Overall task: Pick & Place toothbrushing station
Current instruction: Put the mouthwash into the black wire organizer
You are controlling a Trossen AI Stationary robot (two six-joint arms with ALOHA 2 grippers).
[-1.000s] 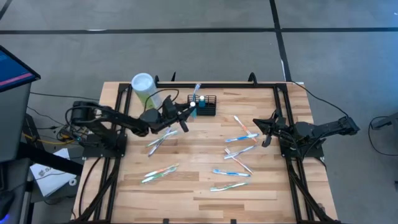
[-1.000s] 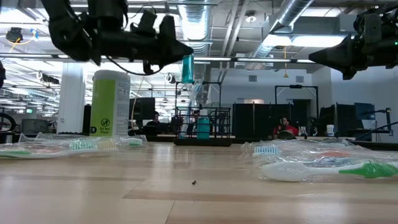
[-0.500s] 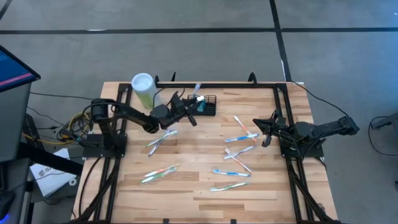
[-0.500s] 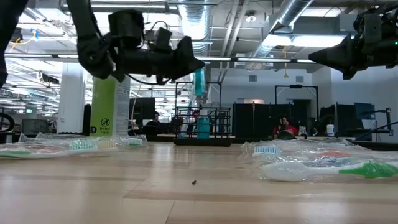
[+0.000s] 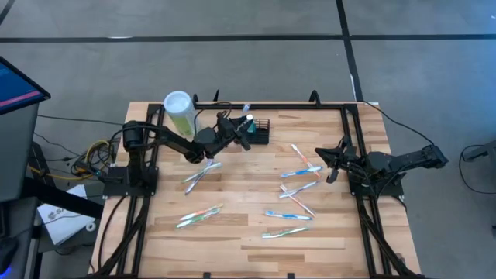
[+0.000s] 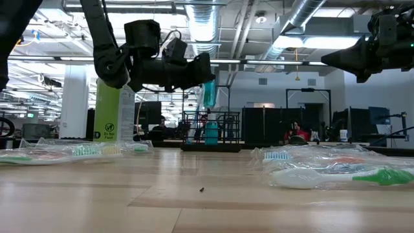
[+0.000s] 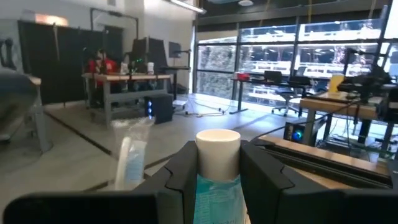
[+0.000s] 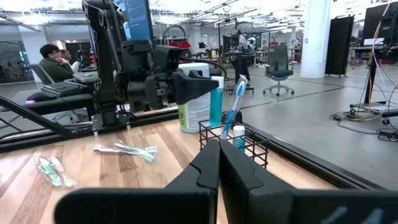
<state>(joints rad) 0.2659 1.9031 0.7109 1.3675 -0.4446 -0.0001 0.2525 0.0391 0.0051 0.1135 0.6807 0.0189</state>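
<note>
**Toothbrushing station at the far edge, left gripper above it with a tube**

Toothbrushing station (image 5: 258, 131): a small black wire basket standing upright on the worktop (image 5: 248, 225) close to its far edge, roughly midway along it. In the right wrist view the basket (image 8: 233, 144) carries an upright wrapped toothbrush (image 8: 232, 107) and a small teal bottle with a white cap (image 8: 238, 137).

A pale-green canister with a white lid (image 5: 178, 110) stands to the left of the basket, near the far left corner.

Left gripper (image 5: 242, 129): raised clear of the worktop, just beside the basket's left end. Its fingers are clamped on a teal tube with a white cap (image 7: 217, 163), held upright; in the low view the tube (image 6: 208, 94) hangs above the basket (image 6: 210, 136) without touching it.

Right gripper (image 5: 332, 159): raised near the right edge of the worktop, fingers pressed together and carrying nothing.

Loose wrapped toothbrushes (image 5: 298, 191) lie scattered across the right half of the worktop; further ones (image 5: 200, 215) lie on the left half, towards the near edge.
</note>
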